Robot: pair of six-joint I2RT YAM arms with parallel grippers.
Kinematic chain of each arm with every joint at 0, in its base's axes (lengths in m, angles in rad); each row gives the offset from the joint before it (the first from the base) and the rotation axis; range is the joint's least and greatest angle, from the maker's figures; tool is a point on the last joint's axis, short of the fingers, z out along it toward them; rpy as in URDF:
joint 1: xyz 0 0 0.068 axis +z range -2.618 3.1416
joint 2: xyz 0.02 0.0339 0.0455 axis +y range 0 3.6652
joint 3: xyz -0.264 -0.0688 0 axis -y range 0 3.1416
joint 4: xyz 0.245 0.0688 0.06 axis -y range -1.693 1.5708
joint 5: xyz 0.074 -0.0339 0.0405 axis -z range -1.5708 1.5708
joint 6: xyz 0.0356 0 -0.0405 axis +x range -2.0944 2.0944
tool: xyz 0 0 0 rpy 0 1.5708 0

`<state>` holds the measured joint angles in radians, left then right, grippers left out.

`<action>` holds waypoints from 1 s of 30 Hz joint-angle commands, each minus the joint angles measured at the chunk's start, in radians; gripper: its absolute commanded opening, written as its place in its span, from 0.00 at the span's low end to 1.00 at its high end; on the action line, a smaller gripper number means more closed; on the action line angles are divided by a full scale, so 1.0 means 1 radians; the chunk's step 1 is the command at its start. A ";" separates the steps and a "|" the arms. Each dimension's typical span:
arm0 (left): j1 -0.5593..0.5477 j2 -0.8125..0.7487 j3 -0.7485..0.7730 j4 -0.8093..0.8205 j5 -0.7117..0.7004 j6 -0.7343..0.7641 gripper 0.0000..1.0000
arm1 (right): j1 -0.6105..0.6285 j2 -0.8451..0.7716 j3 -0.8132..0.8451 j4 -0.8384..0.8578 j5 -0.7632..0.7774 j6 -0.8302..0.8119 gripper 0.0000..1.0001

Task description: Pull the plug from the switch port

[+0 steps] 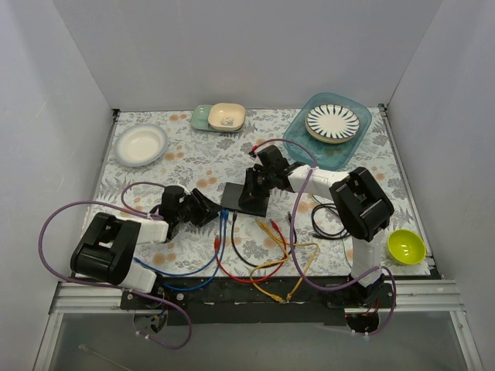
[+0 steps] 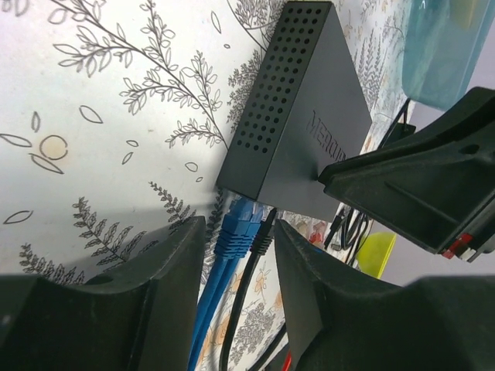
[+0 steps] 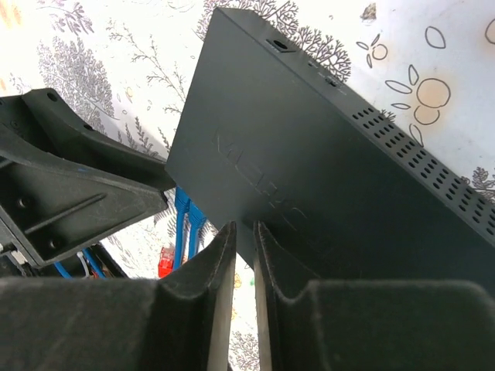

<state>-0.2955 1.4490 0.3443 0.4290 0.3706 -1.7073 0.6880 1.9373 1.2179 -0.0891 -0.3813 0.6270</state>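
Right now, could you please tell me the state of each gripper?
Left gripper: jaws open, either side of the blue plug, not clamped.
Right gripper: jaws nearly closed, holding nothing, over the black switch.

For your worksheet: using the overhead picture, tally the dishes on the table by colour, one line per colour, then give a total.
White bowl: 1
Pale green dish: 1
Cream dish: 1
Blue glass tray: 1
Black-and-white striped plate: 1
Lime green bowl: 1
Total: 6
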 commanded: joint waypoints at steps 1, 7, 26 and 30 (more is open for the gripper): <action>0.004 0.025 -0.014 0.063 0.036 0.012 0.40 | -0.001 0.057 0.031 -0.098 0.024 0.005 0.21; 0.004 0.076 -0.036 0.140 0.057 -0.015 0.37 | -0.001 0.074 0.031 -0.129 0.035 0.002 0.21; 0.019 0.188 -0.067 0.290 0.085 -0.110 0.25 | -0.001 0.086 0.037 -0.150 0.032 -0.015 0.21; 0.024 0.195 -0.074 0.317 0.083 -0.161 0.30 | -0.002 0.086 0.031 -0.149 0.033 -0.019 0.21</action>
<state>-0.2764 1.6283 0.2913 0.7422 0.4641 -1.8286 0.6849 1.9739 1.2675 -0.1337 -0.3981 0.6498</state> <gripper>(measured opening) 0.274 0.207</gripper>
